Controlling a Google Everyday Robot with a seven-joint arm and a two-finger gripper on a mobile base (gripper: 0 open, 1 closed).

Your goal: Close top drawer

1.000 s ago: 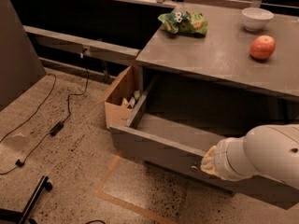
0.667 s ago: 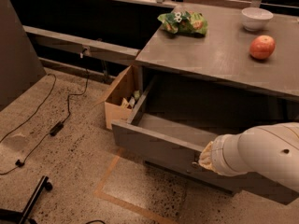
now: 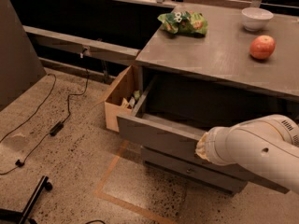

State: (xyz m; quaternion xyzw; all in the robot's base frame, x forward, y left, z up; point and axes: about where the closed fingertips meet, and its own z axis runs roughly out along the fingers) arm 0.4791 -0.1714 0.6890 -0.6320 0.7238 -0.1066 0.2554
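Note:
The top drawer (image 3: 154, 136) is a wide grey drawer under the grey counter (image 3: 219, 59). It stands partly pulled out and its inside looks empty. My gripper (image 3: 201, 147) is at the end of the white arm, which comes in from the right, and it presses against the drawer's front face to the right of its middle. The arm covers the drawer's knob.
A second grey drawer (image 3: 187, 169) with a small knob sits below. An open cardboard box (image 3: 117, 99) stands on the floor left of the cabinet. A green chip bag (image 3: 183, 22), a white bowl (image 3: 257, 17) and an apple (image 3: 262, 47) lie on the counter. Cables (image 3: 56, 125) run across the floor.
The top drawer has slid part of the way back into the cabinet. My arm has moved with its front, away from the camera. The drawer below has come into view.

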